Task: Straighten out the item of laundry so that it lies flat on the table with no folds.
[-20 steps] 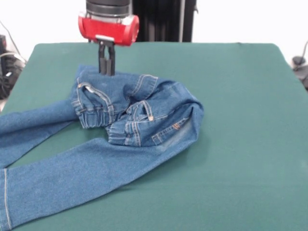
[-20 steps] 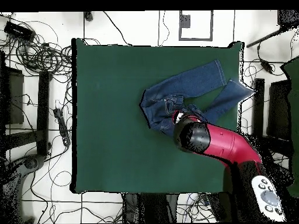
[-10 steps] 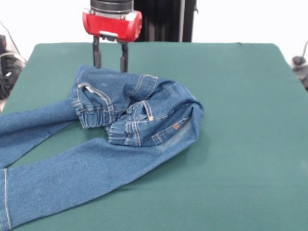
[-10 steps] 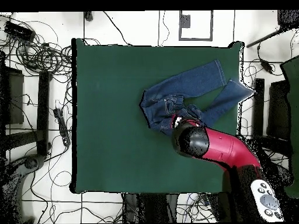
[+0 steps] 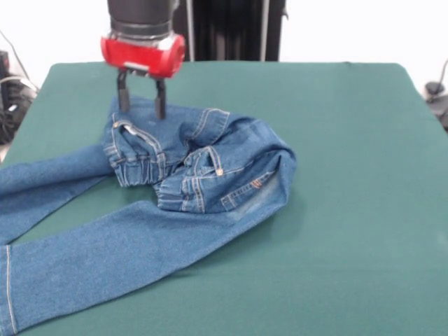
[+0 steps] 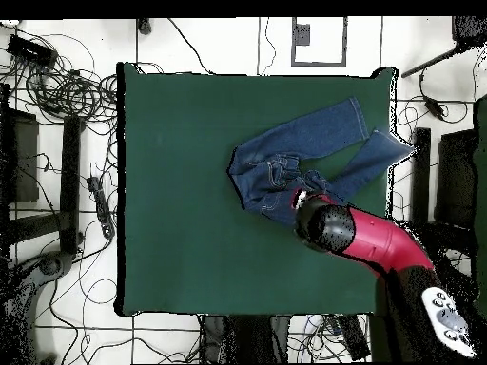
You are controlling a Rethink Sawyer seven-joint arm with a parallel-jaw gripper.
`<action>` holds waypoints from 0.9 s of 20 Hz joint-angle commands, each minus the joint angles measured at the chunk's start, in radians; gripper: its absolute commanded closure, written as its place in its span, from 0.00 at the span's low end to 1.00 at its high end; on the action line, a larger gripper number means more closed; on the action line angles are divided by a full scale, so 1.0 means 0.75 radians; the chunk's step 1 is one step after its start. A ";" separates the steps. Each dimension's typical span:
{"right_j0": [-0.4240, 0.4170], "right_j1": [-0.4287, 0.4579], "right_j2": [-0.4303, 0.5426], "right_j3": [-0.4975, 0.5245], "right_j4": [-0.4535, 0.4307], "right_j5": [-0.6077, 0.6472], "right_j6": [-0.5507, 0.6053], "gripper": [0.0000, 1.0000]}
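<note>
One small pair of blue denim jeans lies crumpled on a dark green table. In the front view the bunched waist and seat sit a little toward nine o'clock of the table's middle, with an orange-stitched pocket and a gathered elastic waistband folded over on top. Two legs run from that bunch toward eight o'clock; the nearer leg ends in a pale-stitched hem at the picture's lower corner, and the farther leg runs off the side edge of the picture.

A red and black robot arm comes down at about eleven o'clock of the bunched denim. Its pincer is released, its two dark fingers spread apart with green cloth and denim visible between them. The tips hang at the far edge of the jeans' waist area; whether they touch the cloth cannot be told.

In the overhead view the jeans lie toward two o'clock of the table, legs fanned toward the table's edge there, and the red arm covers the pincer
</note>
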 commanded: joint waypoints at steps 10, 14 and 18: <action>-0.034 0.302 0.140 -0.204 -0.072 0.085 -0.050 0.00; -0.035 0.300 0.143 -0.184 -0.073 0.077 -0.043 0.00; -0.036 0.297 0.146 -0.176 -0.071 0.067 -0.036 0.00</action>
